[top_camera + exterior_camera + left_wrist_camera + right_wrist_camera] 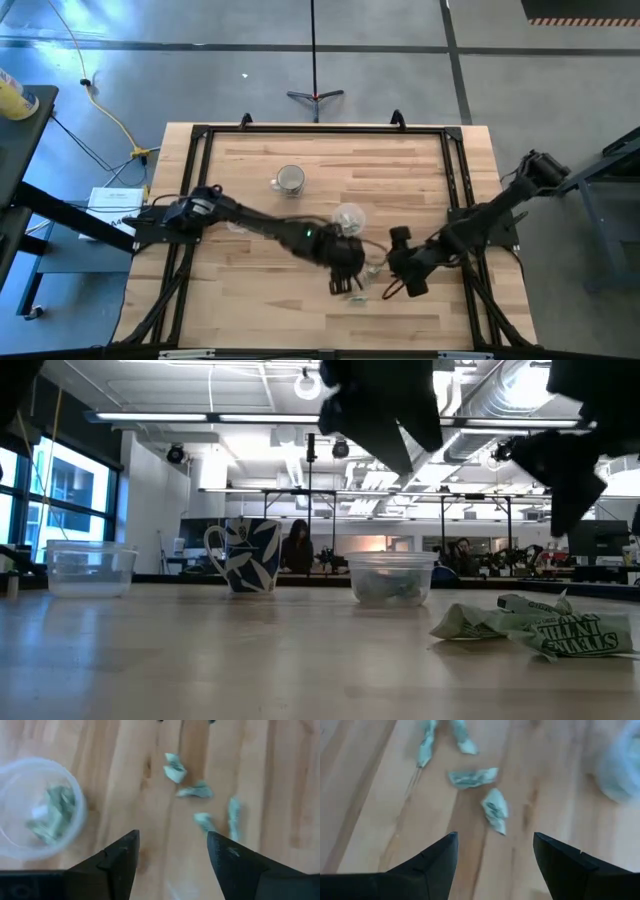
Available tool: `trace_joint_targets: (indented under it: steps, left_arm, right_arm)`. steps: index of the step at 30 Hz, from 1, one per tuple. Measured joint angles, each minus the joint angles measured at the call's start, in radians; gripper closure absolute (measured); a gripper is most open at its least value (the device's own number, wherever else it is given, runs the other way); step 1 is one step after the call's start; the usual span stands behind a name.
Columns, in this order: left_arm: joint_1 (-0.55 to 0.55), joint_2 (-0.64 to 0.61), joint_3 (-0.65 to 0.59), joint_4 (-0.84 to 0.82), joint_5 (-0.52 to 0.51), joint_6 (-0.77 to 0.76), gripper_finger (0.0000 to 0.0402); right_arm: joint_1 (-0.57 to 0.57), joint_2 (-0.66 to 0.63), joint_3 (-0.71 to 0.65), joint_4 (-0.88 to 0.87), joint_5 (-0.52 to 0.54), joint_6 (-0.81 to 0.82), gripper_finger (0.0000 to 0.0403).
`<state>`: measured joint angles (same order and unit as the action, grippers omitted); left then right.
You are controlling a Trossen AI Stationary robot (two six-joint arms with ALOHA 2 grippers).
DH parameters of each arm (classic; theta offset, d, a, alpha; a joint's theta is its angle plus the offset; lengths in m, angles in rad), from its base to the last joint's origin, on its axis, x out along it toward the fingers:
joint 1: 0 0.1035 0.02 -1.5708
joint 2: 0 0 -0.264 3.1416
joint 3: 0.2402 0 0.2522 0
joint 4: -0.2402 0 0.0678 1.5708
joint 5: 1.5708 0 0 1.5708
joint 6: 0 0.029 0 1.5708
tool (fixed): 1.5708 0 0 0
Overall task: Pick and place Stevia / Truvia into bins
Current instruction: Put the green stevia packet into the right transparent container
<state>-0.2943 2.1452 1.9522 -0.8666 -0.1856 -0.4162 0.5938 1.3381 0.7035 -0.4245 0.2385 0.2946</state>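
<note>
Four packets [200,790] on pale wood table [250,300] — workshop behind, both jaws spread, empty.

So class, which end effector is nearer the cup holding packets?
Left. The left end effector sits just beside the cup; the right end effector is farther off, beyond the loose packets.

A handful of crumpled green-and-white Stevia packets [200,790] lie loose on the wooden table [250,290], just beside a clear plastic cup [348,216] that already holds several packets [52,812]. A second clear cup [90,568] stands well apart from it, beyond a patterned mug [248,554]; what it holds cannot be told.
</note>
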Motion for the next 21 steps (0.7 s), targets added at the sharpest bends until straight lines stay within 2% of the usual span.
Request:
trace_joint_targets:
  steps: [5, 10, 14, 17, 21]
  left_arm:
    - [-0.063, -0.003, 0.000, -0.043, -0.083, -0.123, 0.0154]
    - [-0.098, -0.009, 0.000, -0.108, -0.143, -0.218, 0.0160]
    - [-0.128, -0.011, 0.000, -0.159, -0.171, -0.296, 0.0161]
    - [-0.130, -0.012, 0.000, -0.191, -0.172, -0.343, 0.0165]
    - [-0.131, -0.012, 0.000, -0.218, -0.188, -0.369, 0.0170]
  right_arm:
    - [-0.042, 0.129, 0.000, 0.099, -0.088, -0.073, 0.0153]
    - [-0.080, 0.222, 0.000, 0.155, -0.106, -0.092, 0.0153]
    - [-0.111, 0.254, 0.001, 0.192, -0.115, -0.119, 0.0153]
    - [-0.143, 0.268, 0.002, 0.207, -0.167, -0.144, 0.0155]
    - [-0.187, 0.292, 0.005, 0.219, -0.221, -0.164, 0.0186]
